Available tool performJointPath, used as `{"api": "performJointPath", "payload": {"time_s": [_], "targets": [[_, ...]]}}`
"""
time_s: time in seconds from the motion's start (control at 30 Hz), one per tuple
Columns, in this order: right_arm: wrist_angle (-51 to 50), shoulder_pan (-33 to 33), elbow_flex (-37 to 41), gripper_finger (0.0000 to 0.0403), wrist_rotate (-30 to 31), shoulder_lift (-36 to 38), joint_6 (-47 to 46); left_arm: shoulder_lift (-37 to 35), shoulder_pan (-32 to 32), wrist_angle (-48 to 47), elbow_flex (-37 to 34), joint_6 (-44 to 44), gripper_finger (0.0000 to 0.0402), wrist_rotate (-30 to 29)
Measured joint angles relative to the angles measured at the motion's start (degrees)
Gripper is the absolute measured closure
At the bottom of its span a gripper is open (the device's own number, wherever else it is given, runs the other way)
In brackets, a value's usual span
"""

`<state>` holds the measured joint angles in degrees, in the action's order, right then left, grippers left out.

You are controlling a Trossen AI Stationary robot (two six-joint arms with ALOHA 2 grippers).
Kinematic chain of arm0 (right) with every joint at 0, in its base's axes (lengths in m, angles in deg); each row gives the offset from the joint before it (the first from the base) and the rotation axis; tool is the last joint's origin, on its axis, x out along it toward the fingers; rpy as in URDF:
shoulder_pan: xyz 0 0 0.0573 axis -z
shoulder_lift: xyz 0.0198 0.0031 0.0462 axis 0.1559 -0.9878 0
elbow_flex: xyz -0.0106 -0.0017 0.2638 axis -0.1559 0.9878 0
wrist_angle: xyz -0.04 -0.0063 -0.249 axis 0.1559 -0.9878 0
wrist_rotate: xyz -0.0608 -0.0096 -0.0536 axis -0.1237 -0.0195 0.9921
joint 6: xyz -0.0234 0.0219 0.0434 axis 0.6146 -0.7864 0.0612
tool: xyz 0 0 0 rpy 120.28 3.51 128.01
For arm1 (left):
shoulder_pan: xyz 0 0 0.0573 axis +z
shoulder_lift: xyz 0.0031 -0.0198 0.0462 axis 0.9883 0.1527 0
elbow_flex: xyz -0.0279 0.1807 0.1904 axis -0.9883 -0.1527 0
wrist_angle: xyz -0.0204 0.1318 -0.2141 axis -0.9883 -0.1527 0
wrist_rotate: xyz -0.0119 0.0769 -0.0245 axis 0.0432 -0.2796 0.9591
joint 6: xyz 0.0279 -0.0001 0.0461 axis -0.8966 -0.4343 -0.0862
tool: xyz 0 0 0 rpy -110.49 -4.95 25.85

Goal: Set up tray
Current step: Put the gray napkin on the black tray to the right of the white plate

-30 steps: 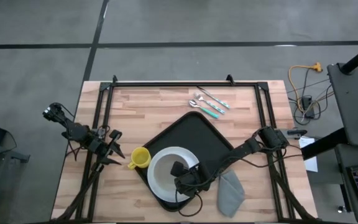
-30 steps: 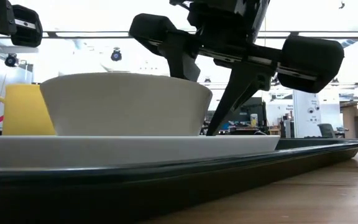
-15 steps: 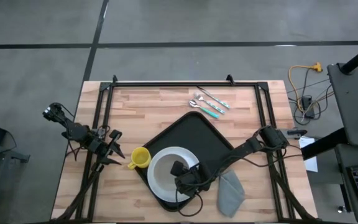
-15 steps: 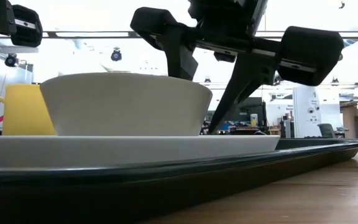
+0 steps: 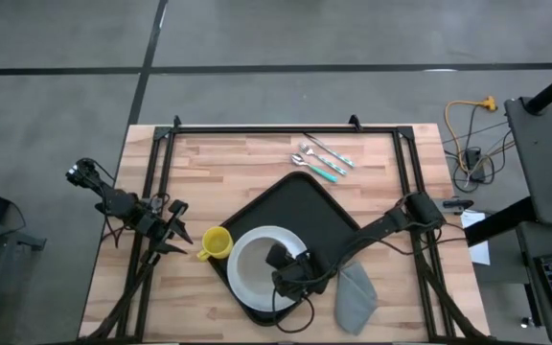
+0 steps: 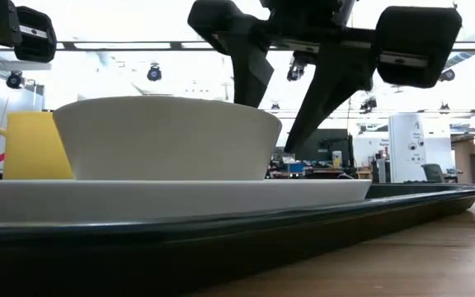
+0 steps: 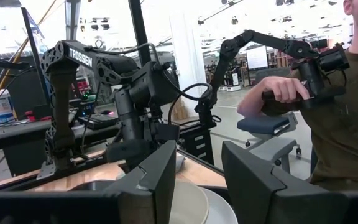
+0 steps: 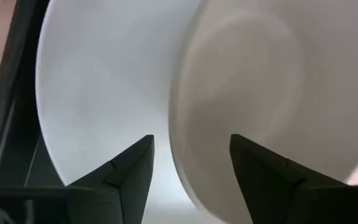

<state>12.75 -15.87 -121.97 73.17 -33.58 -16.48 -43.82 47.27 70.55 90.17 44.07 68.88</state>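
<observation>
- The black tray (image 5: 300,216) lies on the table (image 5: 247,158), holding a white plate (image 5: 247,273) and bowl (image 6: 163,136).
- The right gripper (image 6: 283,115) hangs open over the bowl, probably holding nothing.
- The left gripper (image 5: 178,233) waits open beside the yellow cup (image 5: 216,243).

"TROSSEN" in white on right arm (image 7: 82,59), seen from your left wrist camera. Nothing else legible.

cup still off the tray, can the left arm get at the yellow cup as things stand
Probably yes. The left end effector sits open just beside the yellow cup, on its outer side, with only bare table between them. The right end effector is over the bowl on the tray, out of the way.
</observation>
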Motion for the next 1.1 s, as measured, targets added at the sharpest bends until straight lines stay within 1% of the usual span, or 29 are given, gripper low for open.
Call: {"api": "performJointPath", "payload": {"time_s": [0.23,0.37,0.8,0.93,1.1], "targets": [[-4.20,0.00,-0.99,0.0199,4.29,0.90,-4.87,0.00,-0.01,-0.13,0.00,0.01,0.0285,0.02],[-6.95,0.00,-1.94,0.0199,4.29,0.93,-6.55,0.00,0.00,-0.18,0.00,-0.02,0.0285,0.00],[-9.79,-0.02,-3.89,0.0199,4.29,0.93,-7.48,0.00,0.02,-0.20,0.00,-0.02,0.0285,0.00],[-11.55,-0.02,-5.61,0.0199,4.27,0.93,-10.37,0.00,0.01,-0.20,0.00,-0.02,0.0285,0.00],[-16.77,-0.20,-8.04,0.0199,4.25,1.15,-15.48,0.00,0.00,-0.20,0.00,-0.01,0.0285,0.01]]}}
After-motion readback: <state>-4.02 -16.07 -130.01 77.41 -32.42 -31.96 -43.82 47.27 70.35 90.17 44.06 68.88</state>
